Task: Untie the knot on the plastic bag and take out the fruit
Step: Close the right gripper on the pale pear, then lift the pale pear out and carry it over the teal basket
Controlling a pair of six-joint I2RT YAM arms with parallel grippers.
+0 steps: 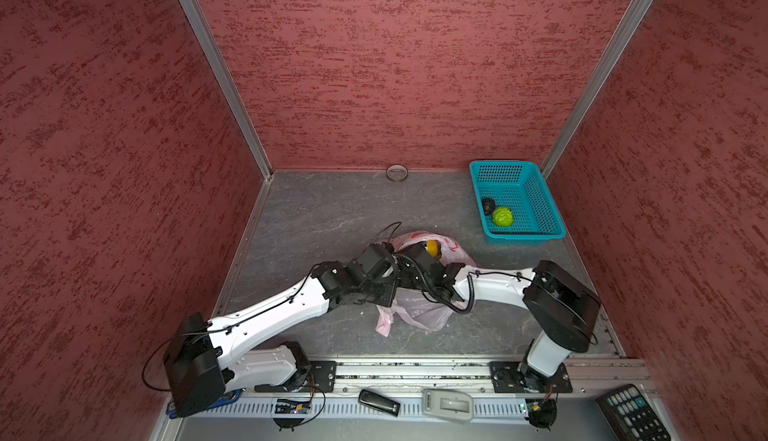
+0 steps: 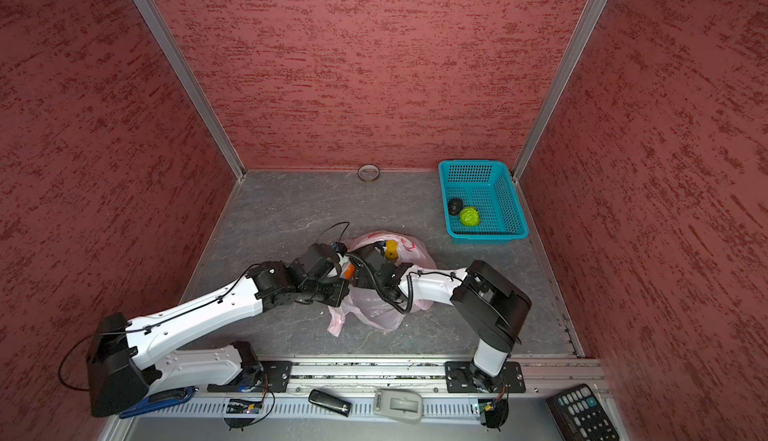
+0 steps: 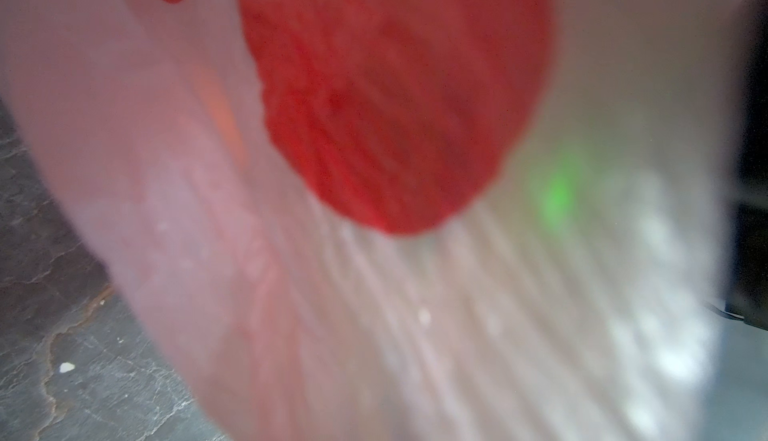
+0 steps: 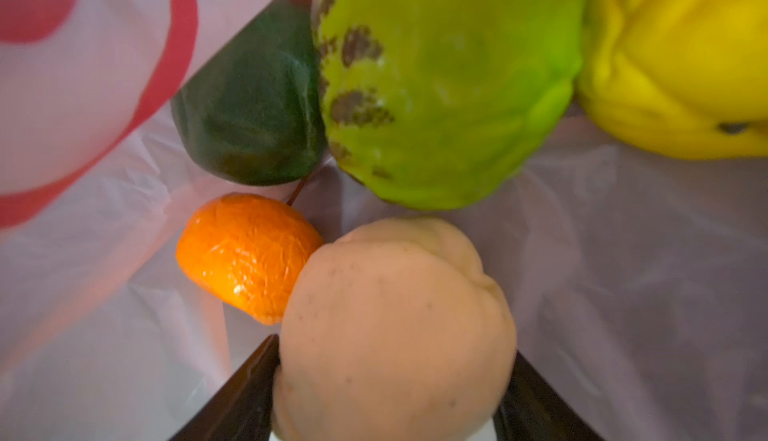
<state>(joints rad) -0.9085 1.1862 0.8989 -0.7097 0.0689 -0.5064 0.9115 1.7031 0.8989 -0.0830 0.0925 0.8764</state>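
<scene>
In both top views the plastic bag (image 1: 419, 314) lies crumpled mid-bench (image 1: 324, 210), its mouth agape. I can find no knot, only a loose handle strip (image 1: 384, 322) trailing on the near side. The left hand (image 1: 388, 248) and right hand (image 1: 417, 252) meet over the mouth beside a yellow fruit (image 1: 432, 248). A blackish fruit (image 1: 488, 206) and a bumpy green fruit (image 1: 503, 216) sit in the teal basket (image 1: 521, 237), well apart from the bag

The left wrist view is nearly all pink film and red print (image 3: 395, 94), drawn into taut ridges against the lens. The hand itself is hidden, but it is closed, and I judge it pinches the bag's rim

The right wrist view looks inside the bag. The beige fruit (image 4: 395, 293) fills the gap between the right hand's dark fingers (image 4: 245, 389), which touch both its flanks. An orange fruit (image 4: 245, 256) lies just beside it, with a dark green fruit (image 4: 253, 115) and a spotted green fruit (image 4: 444, 81) beyond

I'd squeeze only until the beige fruit sits firm, then draw it straight back through the mouth. The left hand should hold the rim high so no film gets caught in the grip
</scene>
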